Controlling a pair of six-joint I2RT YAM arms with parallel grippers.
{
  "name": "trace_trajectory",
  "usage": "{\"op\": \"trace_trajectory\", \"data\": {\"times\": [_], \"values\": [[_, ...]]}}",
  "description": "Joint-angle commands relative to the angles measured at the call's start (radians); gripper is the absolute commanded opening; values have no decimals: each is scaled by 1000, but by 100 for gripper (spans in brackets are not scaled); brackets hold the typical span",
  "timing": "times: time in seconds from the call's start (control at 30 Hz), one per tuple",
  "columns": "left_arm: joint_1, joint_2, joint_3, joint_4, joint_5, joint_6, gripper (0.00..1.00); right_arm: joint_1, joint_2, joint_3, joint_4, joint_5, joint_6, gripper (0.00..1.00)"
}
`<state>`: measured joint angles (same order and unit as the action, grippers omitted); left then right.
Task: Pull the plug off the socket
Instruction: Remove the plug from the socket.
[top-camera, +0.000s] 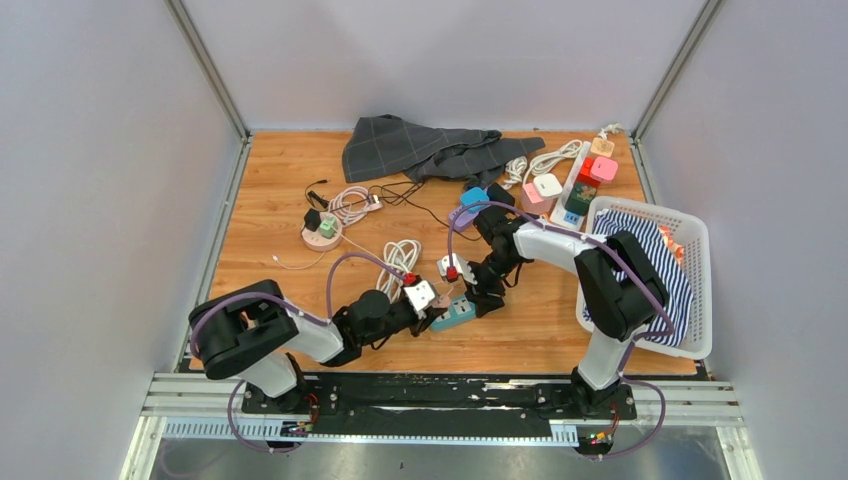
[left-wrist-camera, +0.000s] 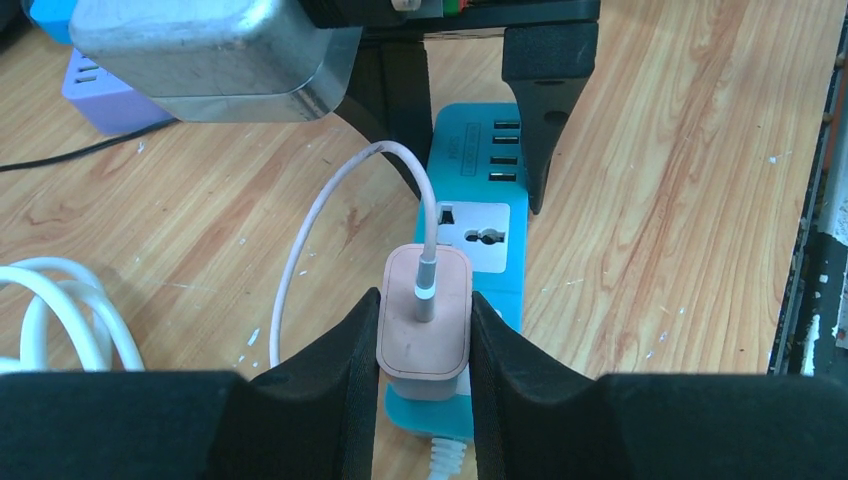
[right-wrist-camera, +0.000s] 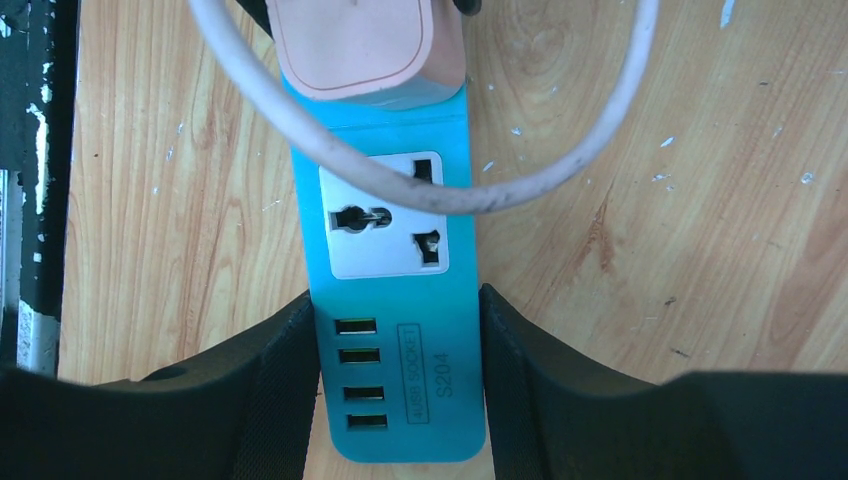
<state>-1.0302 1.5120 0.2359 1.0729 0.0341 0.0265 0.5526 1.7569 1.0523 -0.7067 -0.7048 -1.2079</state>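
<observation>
Wooden table (top-camera: 270, 190) inside grey walls | I see the teal power strip (right-wrist-camera: 395, 295) lying flat near the front edge, between both arms | pink plug (left-wrist-camera: 425, 345) sits in its end socket, white cable (left-wrist-camera: 300, 240) looping off | left gripper (left-wrist-camera: 424, 320) pinches the plug's sides | right gripper (right-wrist-camera: 396, 335) clamps the strip's USB end.

Bright, even, diffuse light from overhead. Only soft, short shadows on the table (top-camera: 280, 190). Top view sharp, slight wide-angle stretch at edges. Wrist views: left gripper (left-wrist-camera: 424, 305) fingers blur up close, dull sheen on grey box (left-wrist-camera: 210, 50).
</observation>
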Motion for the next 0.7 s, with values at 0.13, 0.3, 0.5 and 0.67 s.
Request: {"op": "trace_trajectory", "data": {"times": [0.13,0.3,0.5,0.67], "values": [[-32,91,-40,36,96,-283,0,13,7,-34,2,114,49,0],[-34,79,-75,70,87,-346,0,26,25,-32,-5,108,42,0],[-172,37,-111,60,-122,-15,0,31,24,-44,-1,151,35,0],[-182,97,-73,49,-121,24,0,32,24,-53,-2,170,17,0]]}}
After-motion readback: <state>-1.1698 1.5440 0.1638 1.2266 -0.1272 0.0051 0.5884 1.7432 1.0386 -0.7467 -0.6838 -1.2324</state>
